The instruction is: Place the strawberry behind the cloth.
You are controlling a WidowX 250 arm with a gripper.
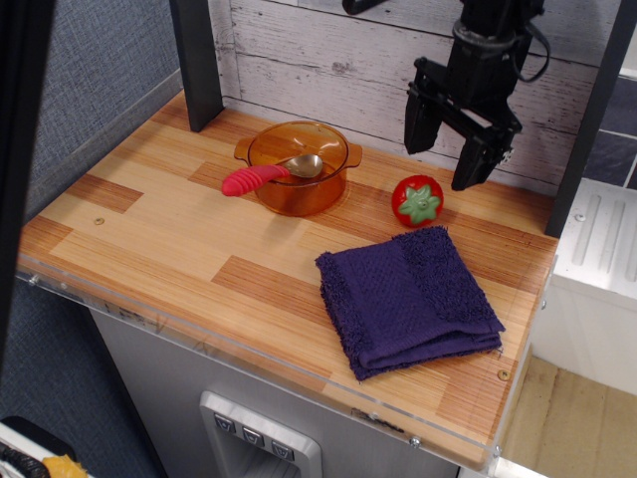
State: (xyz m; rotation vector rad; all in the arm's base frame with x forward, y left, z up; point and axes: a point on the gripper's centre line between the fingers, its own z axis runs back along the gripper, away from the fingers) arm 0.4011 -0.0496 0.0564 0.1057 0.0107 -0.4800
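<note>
The glossy red strawberry [417, 200] with its green cap facing up rests on the wooden table just beyond the far edge of the folded dark purple cloth [409, 297]. My gripper [444, 156] hangs open and empty in the air above and slightly behind the strawberry, clear of it, jaws spread wide.
An amber bowl [298, 166] holding a spoon with a red ribbed handle [254, 178] stands left of the strawberry. A white plank wall [318, 60] runs along the back. A dark post [197, 62] stands at the back left. The table's right edge [545, 279] is close to the cloth.
</note>
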